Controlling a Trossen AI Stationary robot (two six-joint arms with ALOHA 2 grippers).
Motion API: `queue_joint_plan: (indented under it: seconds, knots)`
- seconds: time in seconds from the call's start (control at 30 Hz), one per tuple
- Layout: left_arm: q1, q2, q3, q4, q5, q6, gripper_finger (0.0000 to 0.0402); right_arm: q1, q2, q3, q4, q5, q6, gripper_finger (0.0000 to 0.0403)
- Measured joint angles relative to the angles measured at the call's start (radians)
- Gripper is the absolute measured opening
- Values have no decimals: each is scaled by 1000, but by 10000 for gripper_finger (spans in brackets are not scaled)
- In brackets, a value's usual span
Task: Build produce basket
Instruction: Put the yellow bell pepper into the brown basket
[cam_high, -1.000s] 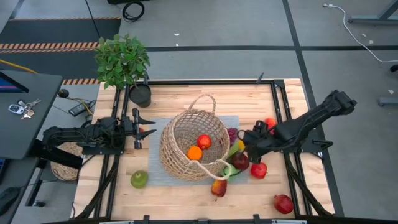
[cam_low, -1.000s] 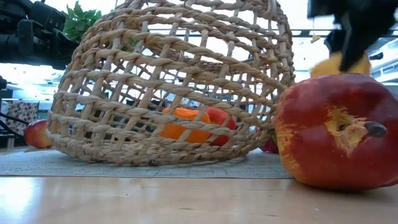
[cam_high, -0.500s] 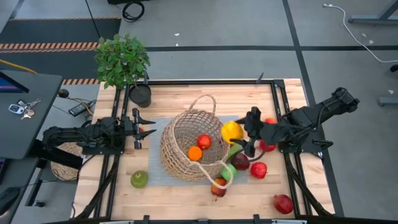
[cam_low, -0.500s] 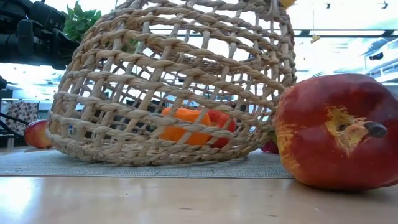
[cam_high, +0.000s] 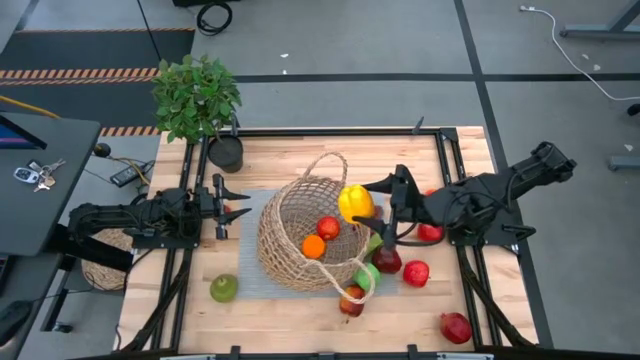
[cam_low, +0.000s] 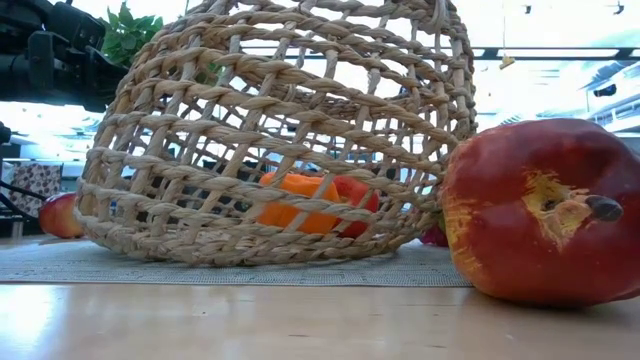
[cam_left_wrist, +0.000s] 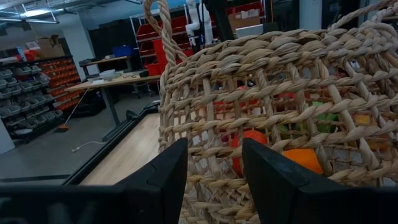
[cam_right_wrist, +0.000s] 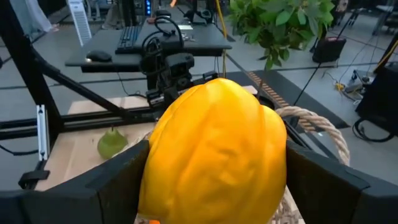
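Note:
The tan wicker basket (cam_high: 305, 238) lies tipped on a grey mat, its mouth toward the table's right, with an orange (cam_high: 313, 246) and a red apple (cam_high: 328, 227) inside. My right gripper (cam_high: 370, 210) is shut on a yellow pepper (cam_high: 355, 203), raised over the rim of the basket's mouth. More produce lies by the mouth: a dark red fruit (cam_high: 387, 260), a red apple (cam_high: 416, 273), a green pear (cam_high: 367, 276) and a red-yellow apple (cam_low: 545, 210). My left gripper (cam_high: 238, 203) waits open left of the basket, level with its wall (cam_left_wrist: 261, 93). My right gripper pinches the yellow pepper across its widest part (cam_right_wrist: 214, 155), one finger (cam_right_wrist: 121, 180) on each flank. The fingers come level from the table's right. The pepper is lifted clear, above the basket's rim (cam_right_wrist: 311, 121).
A green pear (cam_high: 223, 288) sits near the table's front left and a pomegranate (cam_high: 455, 327) near the front right. A potted plant (cam_high: 197, 98) stands at the far left corner. Another red fruit (cam_high: 430, 232) lies under my right arm.
My right gripper has risen from the produce pile with the yellow pepper and carried it toward the table's left, from beside the basket's mouth to over its rim. It has left the low view. The basket and other fruit have stayed put.

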Motion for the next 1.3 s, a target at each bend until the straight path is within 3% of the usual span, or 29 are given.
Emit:
queue_joint_plan:
  seconds: [0.3, 0.4, 0.67, 1.03, 1.3]
  knots:
    - [0, 0, 0, 0, 0, 0, 160, 0, 28, 0, 4, -5, -19, 343]
    - [0, 0, 0, 0, 0, 0, 160, 0, 50, 0, 13, -72, -99, 343]
    - [0, 0, 0, 0, 0, 0, 160, 1, 177, 0, 71, -45, -590, 343]
    - [0, 0, 0, 0, 0, 0, 160, -3, 345, 0, 306, 307, -1348, 343]
    - [0, 0, 0, 0, 0, 0, 160, -3, 405, 0, 392, 373, -1589, 343]
